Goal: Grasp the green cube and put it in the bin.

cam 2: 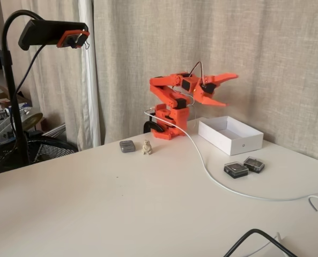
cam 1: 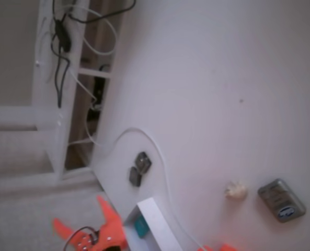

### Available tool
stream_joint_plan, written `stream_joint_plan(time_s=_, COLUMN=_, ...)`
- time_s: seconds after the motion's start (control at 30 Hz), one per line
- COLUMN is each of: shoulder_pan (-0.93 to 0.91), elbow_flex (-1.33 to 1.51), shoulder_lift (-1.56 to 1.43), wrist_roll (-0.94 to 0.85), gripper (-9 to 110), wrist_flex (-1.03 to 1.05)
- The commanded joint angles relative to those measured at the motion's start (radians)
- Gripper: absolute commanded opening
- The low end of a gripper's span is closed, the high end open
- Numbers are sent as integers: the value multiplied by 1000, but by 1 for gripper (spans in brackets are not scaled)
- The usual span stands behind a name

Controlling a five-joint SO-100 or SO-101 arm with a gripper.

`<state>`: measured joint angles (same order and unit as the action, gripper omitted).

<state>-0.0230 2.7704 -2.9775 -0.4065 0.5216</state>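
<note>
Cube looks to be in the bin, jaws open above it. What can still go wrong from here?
1. The white cable runs from the arm's base close past the bin; a swing of the arm might snag it and drag the light box.
2. The gripper hangs open above the bin; lowering could knock its wall, near the green cube.

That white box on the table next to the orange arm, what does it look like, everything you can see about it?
The bin is a white, thin-walled, shallow rectangular box, open on top, with a greyish inside. It sits flat on the white table, beside the arm's base. In a fixed view from above, only one corner shows, with the green cube lying inside against a wall. The open gripper hangs above it without touching. Two dark blocks lie nearby, apart from it.
</note>
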Motion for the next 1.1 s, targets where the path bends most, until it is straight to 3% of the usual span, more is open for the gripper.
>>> stream_joint_plan(time_s=0.0, shoulder_pan=-44, elbow_flex=8, shoulder_lift=-69, wrist_roll=9, gripper=39, wrist_flex=158)
stream_joint_plan(time_s=0.4, shoulder_pan=-74, elbow_flex=29, shoulder_lift=-279, wrist_roll=26, gripper=26, wrist_flex=762)
stream_joint_plan(time_s=0.63, shoulder_pan=-81, elbow_flex=58, shoulder_lift=-331, wrist_roll=41, gripper=23, wrist_flex=828)
stream_joint_plan(time_s=1.07, shoulder_pan=-74, elbow_flex=127, shoulder_lift=-331, wrist_roll=52, gripper=-2, wrist_flex=831)
